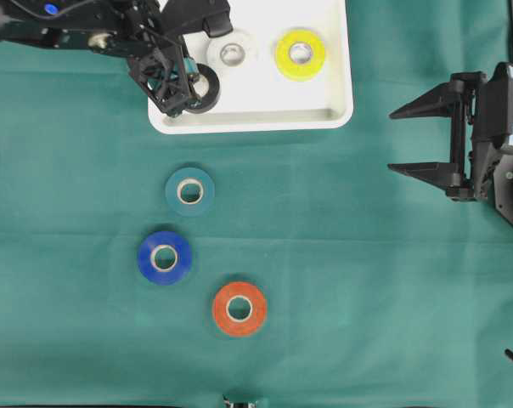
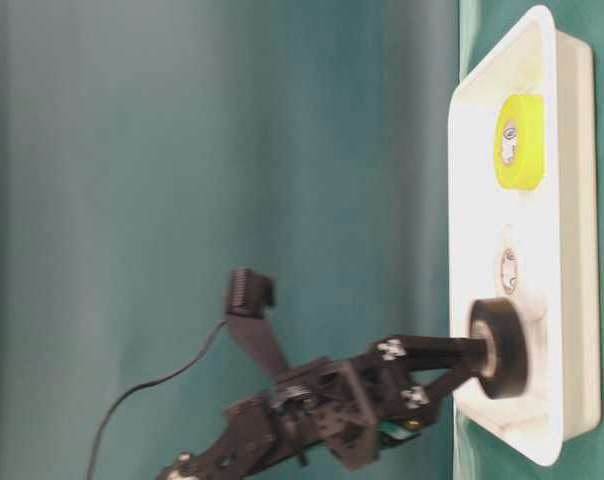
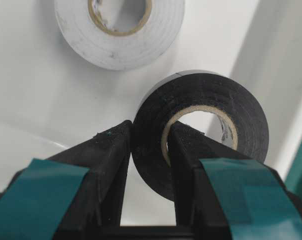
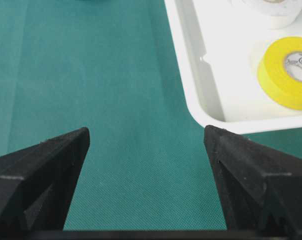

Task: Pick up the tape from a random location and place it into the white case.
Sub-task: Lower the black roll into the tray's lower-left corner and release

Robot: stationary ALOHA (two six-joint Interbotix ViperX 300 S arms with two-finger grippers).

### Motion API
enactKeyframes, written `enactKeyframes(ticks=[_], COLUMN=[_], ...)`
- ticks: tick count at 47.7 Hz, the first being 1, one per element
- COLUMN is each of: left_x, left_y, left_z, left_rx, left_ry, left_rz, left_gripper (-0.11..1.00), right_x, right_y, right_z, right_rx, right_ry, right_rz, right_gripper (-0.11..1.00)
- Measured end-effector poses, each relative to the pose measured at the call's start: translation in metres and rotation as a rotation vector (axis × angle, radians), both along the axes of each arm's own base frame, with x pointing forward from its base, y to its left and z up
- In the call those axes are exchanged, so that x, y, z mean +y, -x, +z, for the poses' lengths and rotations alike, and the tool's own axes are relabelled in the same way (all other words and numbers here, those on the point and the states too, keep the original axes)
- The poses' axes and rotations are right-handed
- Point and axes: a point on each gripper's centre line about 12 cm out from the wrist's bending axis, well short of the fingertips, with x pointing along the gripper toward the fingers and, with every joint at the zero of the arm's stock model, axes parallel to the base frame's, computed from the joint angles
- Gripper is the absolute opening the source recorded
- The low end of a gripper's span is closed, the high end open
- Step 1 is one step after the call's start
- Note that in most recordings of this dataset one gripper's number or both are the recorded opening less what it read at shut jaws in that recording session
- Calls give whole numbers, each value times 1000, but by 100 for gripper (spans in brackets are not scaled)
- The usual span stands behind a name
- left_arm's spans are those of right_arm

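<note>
The left pincer (image 3: 148, 145) is clamped on the black tape (image 3: 201, 130) inside the white case (image 1: 333, 115); releasing remains. The right pincer (image 1: 418, 140) gapes, idle.

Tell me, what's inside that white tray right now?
The white case holds a yellow roll, a white roll, and a black roll pinched by the left gripper. The arm covers the tray's far left corner.

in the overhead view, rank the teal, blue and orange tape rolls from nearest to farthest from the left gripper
Measured from the left gripper, shut on the black tape over the white case:
1. Teal tape, on the cloth just below the case.
2. Blue tape, lower and slightly left.
3. Orange tape, lowest, to the right.
</note>
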Motion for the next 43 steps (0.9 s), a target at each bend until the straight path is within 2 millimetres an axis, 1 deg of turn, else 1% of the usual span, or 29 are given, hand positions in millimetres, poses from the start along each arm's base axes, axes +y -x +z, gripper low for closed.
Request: enactKeyframes(ticks=[11,34,35,37,39,43], left_x=[1,0,0,1,0,1], left_y=[-1,-1,-2,-1,-2,-2], left_z=[-11,-10,-10,-10,-10,-10], left_rx=[19,18,16,16,14,7], left_ry=[6,-3,-3,-3,-2,-5], left_rz=[0,-18,-17,-15,-16,-16], left_gripper=[18,19,20,28,39,66], right_x=[0,0,0,0,0,0], right_y=[0,0,0,0,0,0], right_z=[0,0,0,0,0,0], right_rx=[0,0,0,2,2,2], right_ry=[1,0,1,0,0,1], right_rz=[1,0,2,2,0,1], right_gripper=[88,88,88,88,88,88])
